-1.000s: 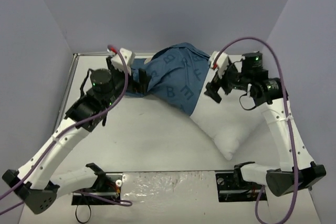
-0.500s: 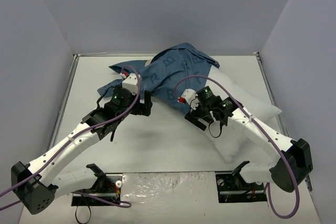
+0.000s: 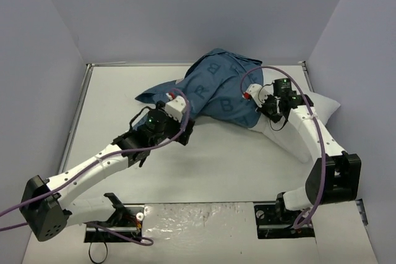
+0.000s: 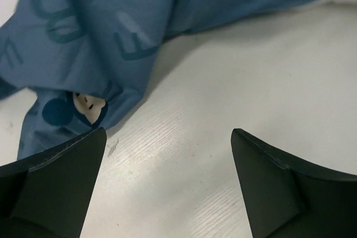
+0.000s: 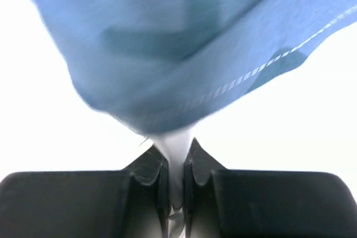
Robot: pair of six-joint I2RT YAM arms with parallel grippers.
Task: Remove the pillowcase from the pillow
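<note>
Blue pillowcase [image 3: 216,88] bunched at far middle of tabletop [image 3: 235,165], covering only part of white pillow [image 3: 323,104], right hand [image 5: 174,154] pinched shut on white pillow fabric at pillowcase hem, left hand [image 4: 167,133] wide open, holding nothing, over tabletop just beside pillowcase's loose end

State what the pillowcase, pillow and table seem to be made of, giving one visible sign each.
The pillowcase looks like thin matt woven cloth, probably cotton: it folds softly and shows a stitched hem. The pillow seems white fabric over soft filling, judging by its puffy corner. The table looks like white-painted wood or laminate: faint grain shows in the left wrist view.
</note>
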